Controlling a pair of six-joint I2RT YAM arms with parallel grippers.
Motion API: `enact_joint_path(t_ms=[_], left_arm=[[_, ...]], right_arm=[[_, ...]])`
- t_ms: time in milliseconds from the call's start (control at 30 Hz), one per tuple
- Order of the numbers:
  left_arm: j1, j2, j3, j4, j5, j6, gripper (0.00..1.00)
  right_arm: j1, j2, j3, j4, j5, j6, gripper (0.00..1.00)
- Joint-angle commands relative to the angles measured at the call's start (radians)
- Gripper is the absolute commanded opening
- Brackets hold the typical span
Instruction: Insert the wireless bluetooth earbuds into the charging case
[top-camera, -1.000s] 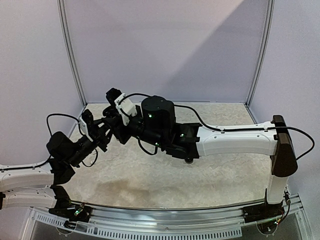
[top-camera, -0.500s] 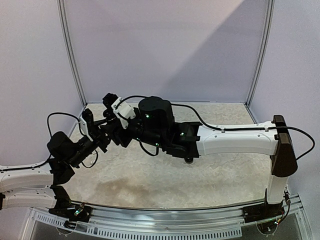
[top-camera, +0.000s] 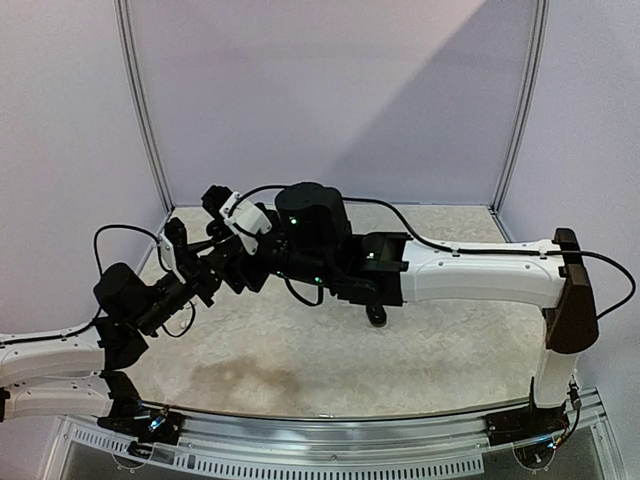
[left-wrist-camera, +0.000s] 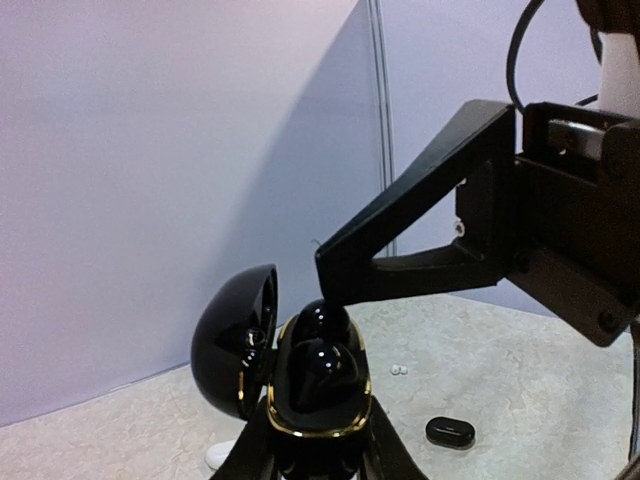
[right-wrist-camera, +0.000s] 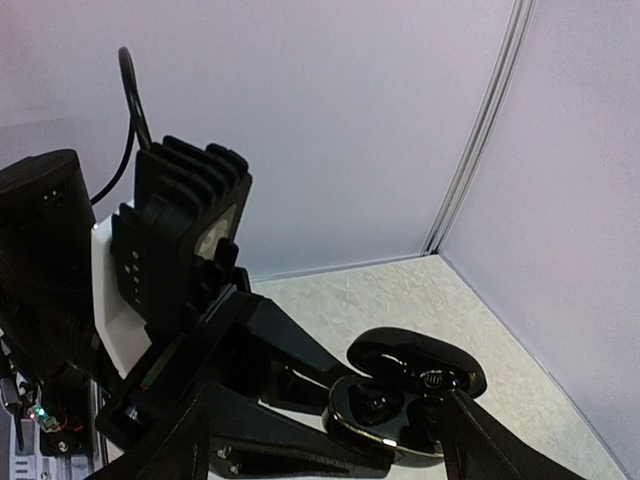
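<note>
My left gripper is shut on a glossy black charging case with a gold rim, held off the table with its lid open to the left. Two black earbuds sit in it: one in the near socket, one in the far socket. A fingertip of my right gripper rests on the far earbud. In the right wrist view the case lies between that gripper's widely parted fingers, which hide the far socket. In the top view both grippers meet at the left.
On the table behind the case lie a small black oval case, a tiny white pair of items and a white object at the left. Lilac walls and a corner post stand close behind.
My right gripper has turned a little and opened wider at the left gripper and the case. The left arm has stayed almost still.
</note>
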Motion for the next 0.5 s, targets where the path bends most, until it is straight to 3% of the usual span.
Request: enact_joint_path(t_ms=[0,100,233,367,467], left_arm=[[0.015,-0.029,0.044,-0.051,0.058,0.012,0.0],[0.033,-0.036,0.061,-0.139,0.177,0.076,0.0],[0.037,-0.037,0.084,-0.28,0.372,0.268,0.0],[0.037,-0.033,0.128,-0.395,0.449,0.509,0.0],[0.037,-0.023,0.162,-0.43,0.463,0.595,0.0]], right_arm=[[-0.01,-0.126,0.057,-0.206,-0.015,-0.017,0.8],[-0.035,-0.177,0.131,-0.365,0.003,0.032,0.8],[-0.104,-0.168,0.214,-0.518,-0.026,0.203,0.74],[-0.144,-0.125,0.251,-0.597,-0.079,0.34,0.53],[-0.144,-0.081,0.272,-0.642,-0.126,0.357,0.36]])
